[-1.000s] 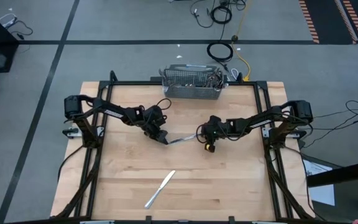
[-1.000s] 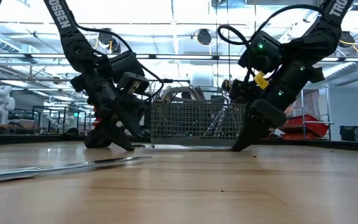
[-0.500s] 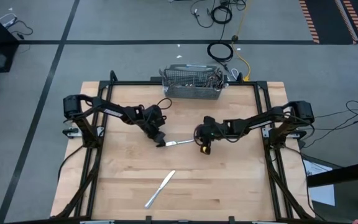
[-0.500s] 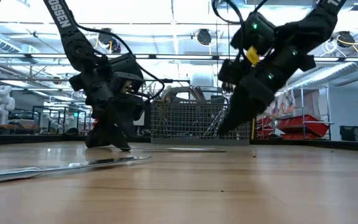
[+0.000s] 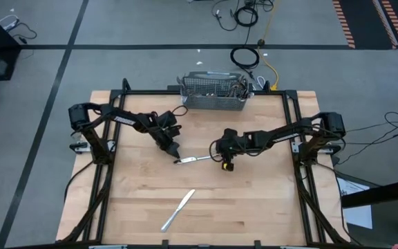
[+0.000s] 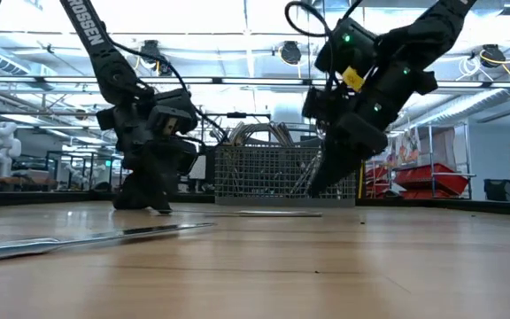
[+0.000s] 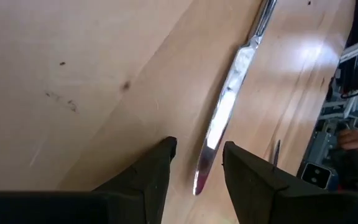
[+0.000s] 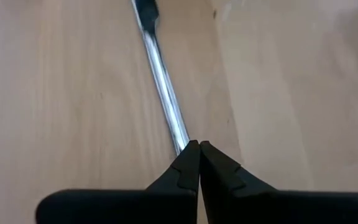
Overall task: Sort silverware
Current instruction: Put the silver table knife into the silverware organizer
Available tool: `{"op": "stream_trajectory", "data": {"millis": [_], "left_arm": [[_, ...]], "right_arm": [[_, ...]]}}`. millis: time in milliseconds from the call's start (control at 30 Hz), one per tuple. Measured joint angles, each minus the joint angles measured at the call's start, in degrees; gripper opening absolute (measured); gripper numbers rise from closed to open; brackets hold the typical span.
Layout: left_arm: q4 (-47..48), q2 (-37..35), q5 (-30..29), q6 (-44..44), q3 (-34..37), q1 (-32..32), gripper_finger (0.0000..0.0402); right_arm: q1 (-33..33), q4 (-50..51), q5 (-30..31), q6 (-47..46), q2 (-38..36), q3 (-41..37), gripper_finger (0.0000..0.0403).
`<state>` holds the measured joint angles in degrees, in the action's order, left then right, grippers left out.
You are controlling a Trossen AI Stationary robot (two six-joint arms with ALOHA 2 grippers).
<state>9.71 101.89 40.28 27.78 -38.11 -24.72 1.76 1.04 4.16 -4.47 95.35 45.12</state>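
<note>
A table knife (image 5: 195, 159) lies flat on the wooden table between my two grippers, also visible in the low view (image 6: 264, 213). My left gripper (image 5: 175, 150) is open at table height. Its fingers stand on either side of the blade tip (image 7: 202, 177) without touching it. My right gripper (image 5: 220, 155) is shut and hangs above the table (image 6: 315, 188), over the knife's handle end (image 8: 178, 134). A second knife (image 5: 178, 209) lies flat nearer the table's near edge. More silverware (image 5: 239, 88) stands in the wire-mesh basket (image 5: 213, 100).
The mesh basket (image 6: 273, 173) stands at the table's far edge, behind both grippers. The second knife (image 6: 87, 239) lies left of centre in the near half of the table. Dark frame rails (image 5: 292, 124) run along the table's sides. Bare wood (image 5: 254, 200) lies around both knives.
My right gripper has risen off the table and moved toward the table's left, ending over the knife's handle end. My left gripper has drawn back a little toward the far-left. The knife between them has slid slightly toward the left and still lies flat.
</note>
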Motion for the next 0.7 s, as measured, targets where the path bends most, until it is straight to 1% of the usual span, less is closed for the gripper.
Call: {"op": "stream_trajectory", "data": {"millis": [133, 200, 300, 367, 400, 467, 567, 700], "left_arm": [[4.6, -2.4, 1.7, -1.4, 0.3, -2.3, 0.0157], [9.5, -5.2, 1.3, -2.0, 0.8, -3.6, 0.0157], [19.1, -10.7, -2.1, -2.8, 1.4, -5.3, 0.0157], [24.6, -15.2, -6.9, -2.7, 2.0, -5.6, 0.0157], [26.9, -17.5, -8.3, -1.7, 2.8, -5.6, 0.0157], [28.1, -22.3, -11.0, 2.0, 4.9, -5.2, 0.0157], [27.4, -29.7, -11.8, 11.2, 9.0, -3.4, 0.0157], [23.0, -38.1, -13.1, 22.6, 13.1, -0.3, 0.0157]], "right_arm": [[0.0, 0.1, 0.0, 2.1, 1.4, 0.0, 0.0000], [0.0, 0.0, 0.0, 2.4, 1.7, 0.0, 0.0000], [0.0, -0.3, 0.0, 2.6, 1.8, 0.0, 0.0000], [0.0, -0.8, 0.0, 2.8, 1.8, 0.0, 0.0000], [0.0, -0.9, 0.0, 2.8, 1.8, 0.0, 0.0000], [0.0, -1.3, 0.0, 2.8, 1.8, 0.0, 0.0000], [0.0, -1.9, 0.0, 2.8, 1.8, 0.0, 0.0000], [0.0, -2.2, 0.0, 2.8, 1.8, 0.0, 0.0000]]}}
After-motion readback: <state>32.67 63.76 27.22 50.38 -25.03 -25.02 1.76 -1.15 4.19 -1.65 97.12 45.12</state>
